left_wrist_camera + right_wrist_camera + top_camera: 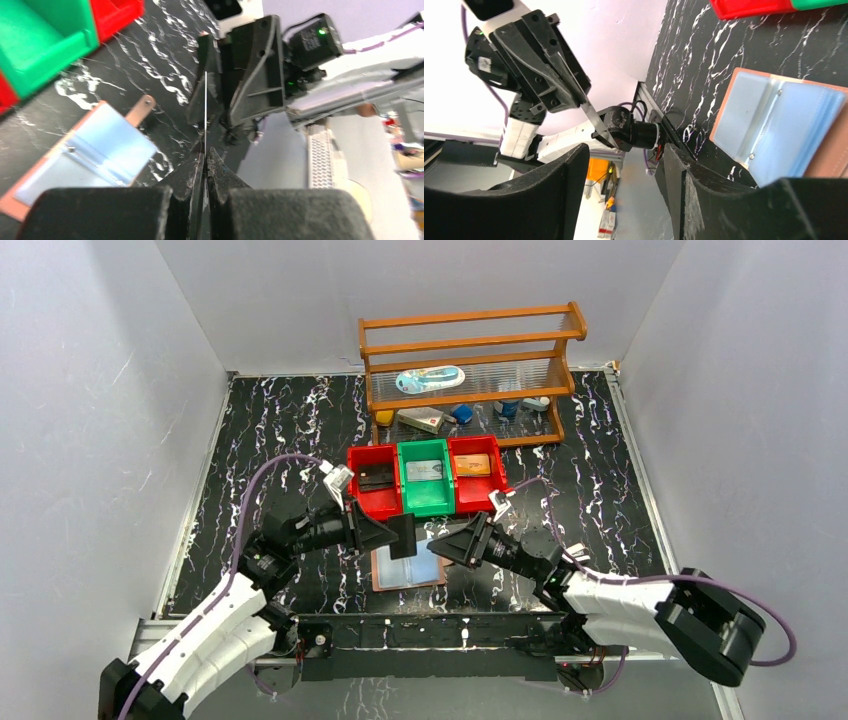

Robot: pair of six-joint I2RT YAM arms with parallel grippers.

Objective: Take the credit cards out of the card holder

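While the left gripper (403, 534) pinches a thin credit card (205, 107) edge-on above the table (280, 440), the right gripper (438, 542) faces it with its fingers spread apart, gripping nothing. Beneath them the card holder (408, 568) lies open and flat, just in front of the red and green bins (425, 502).

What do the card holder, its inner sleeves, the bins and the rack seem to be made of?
Card holder: matte pinkish-brown cover, leather or an imitation; I cannot tell which.
Sleeves: clear soft plastic, glossy, with a bluish shine.
Bins: hard moulded plastic, with smooth red and green walls.
Rack: orange-brown frame, probably wood; its shelves look like ribbed clear plastic.
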